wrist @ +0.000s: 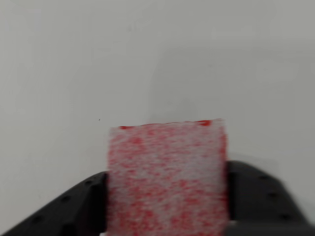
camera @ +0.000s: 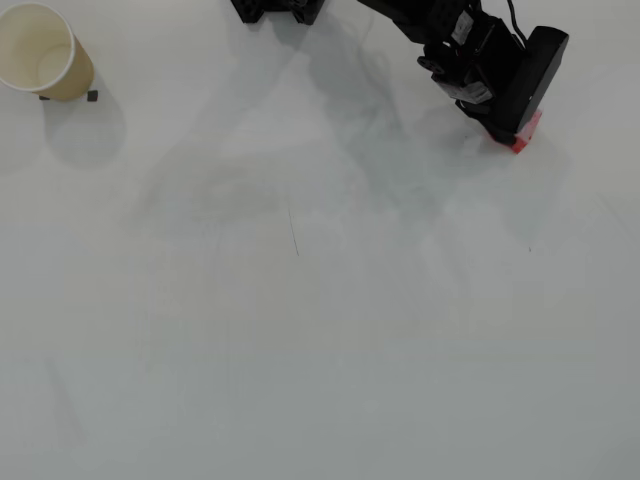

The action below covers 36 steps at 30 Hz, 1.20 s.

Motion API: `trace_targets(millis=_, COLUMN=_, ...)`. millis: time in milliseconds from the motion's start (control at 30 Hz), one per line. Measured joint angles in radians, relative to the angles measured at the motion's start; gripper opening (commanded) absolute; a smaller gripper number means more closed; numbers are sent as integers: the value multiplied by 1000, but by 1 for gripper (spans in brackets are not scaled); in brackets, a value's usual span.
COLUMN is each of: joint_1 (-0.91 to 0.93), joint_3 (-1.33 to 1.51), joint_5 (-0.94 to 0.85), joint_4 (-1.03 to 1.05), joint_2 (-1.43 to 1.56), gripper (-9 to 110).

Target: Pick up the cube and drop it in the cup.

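Seen from the overhead view: a wide white table, bare over most of its area, marked only by faint grey smudges and one thin dark line near the middle. At the far edge, toward the right corner, the black arm, reaching down and outward. At the far left corner, well apart from the arm, the cup, upright, mouth open and nothing visible inside, with two small dark bits just beside its base. Under the arm's end, the gripper, closed around the cube, of which only a red corner peeks out below the black body. Closer, in the wrist view: the cube filling the gap, red with whitish scuffed speckles, one black finger pressed to its right side and the other to its left, jaws touching both faces. Cannot tell whether the cube rests on the table or is already a little off it. Judged as the grasp step, done or nearly done; lifting and carrying not yet done. Next move probably calls for a clean lift, then a long travel along the far edge to the left corner, stopping above the cup's mouth before release; small cube and wide mouth, so modest accuracy should be enough. No brand, label or readable writing anywhere.
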Motion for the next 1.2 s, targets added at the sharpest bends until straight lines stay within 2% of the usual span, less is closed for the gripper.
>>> trace_targets(millis=733, joint_1=44, joint_3=0, joint_5=0, joint_4=0, joint_2=20, gripper=9)
trace_targets(millis=900, joint_1=115, joint_3=25, joint_5=0, joint_4=0, joint_2=143, gripper=9)
trace_targets(millis=1200, joint_1=270, joint_3=233, joint_5=0, joint_4=0, joint_2=453, gripper=9)
